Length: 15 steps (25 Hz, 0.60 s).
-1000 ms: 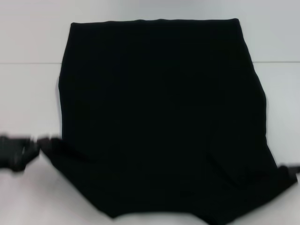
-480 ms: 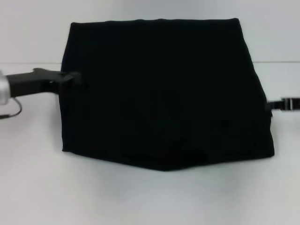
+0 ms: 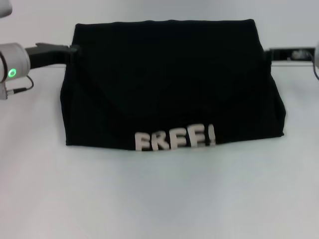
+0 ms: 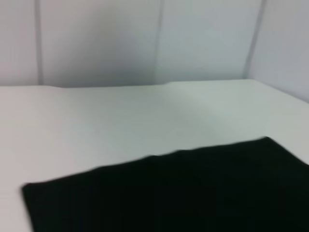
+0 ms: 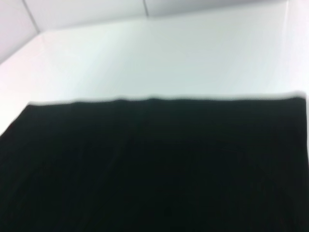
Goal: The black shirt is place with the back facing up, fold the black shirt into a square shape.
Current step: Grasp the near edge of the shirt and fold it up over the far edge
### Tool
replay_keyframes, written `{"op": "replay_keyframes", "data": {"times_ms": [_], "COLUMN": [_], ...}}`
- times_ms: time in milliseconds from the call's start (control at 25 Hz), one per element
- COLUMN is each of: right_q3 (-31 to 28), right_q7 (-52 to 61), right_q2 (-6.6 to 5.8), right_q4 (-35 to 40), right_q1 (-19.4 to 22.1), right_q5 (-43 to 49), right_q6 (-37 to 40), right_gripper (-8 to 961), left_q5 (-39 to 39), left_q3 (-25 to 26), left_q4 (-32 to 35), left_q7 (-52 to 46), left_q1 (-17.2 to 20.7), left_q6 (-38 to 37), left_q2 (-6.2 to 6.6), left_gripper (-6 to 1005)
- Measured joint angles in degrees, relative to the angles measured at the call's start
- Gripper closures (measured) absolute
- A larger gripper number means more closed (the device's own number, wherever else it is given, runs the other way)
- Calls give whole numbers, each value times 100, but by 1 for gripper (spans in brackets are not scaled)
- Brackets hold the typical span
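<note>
The black shirt [image 3: 169, 84] lay doubled on the white table [image 3: 159, 199], its "FREE!" lettering [image 3: 175, 138] at the near fold. The left gripper [image 3: 75, 50] and right gripper [image 3: 264, 54] met its far corners; whether they gripped, I could not tell. Judging so, the lengthwise fold was finishing; release came next.

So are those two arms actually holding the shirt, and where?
It looks so. The left pincer and the right pincer each meet the shirt at a far side edge, near its far corners. Their fingers are hidden, so the grip itself cannot be confirmed.
</note>
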<state>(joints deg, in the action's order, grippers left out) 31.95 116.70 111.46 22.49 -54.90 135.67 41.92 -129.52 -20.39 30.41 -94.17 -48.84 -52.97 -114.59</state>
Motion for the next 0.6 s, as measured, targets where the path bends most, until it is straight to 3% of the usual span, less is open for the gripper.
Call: {"op": "replay_keyframes", "data": {"times_ms": [160,320,600], "right_q3": [50,71,74], "right_q7": [-11,-11,-131], "right_q2": [39,35,47], "right_q4": [-27,-91,-473], "right_q1": [-248,-349,-335], "right_q5": [-10,-21,-28], "right_q6": [-491,-756,-1166], "right_gripper": [880,874,864], "left_q5": [22,30,35], "left_q3": [-1,-11,-18], "left_q4": [-160,-272,-632], "left_q7": [34,116,316], "left_q1": [-203,-347,-396], "left_q6": [721,984,1594], "left_q2": [-7,-8,-127], "left_gripper": [994,994,993]}}
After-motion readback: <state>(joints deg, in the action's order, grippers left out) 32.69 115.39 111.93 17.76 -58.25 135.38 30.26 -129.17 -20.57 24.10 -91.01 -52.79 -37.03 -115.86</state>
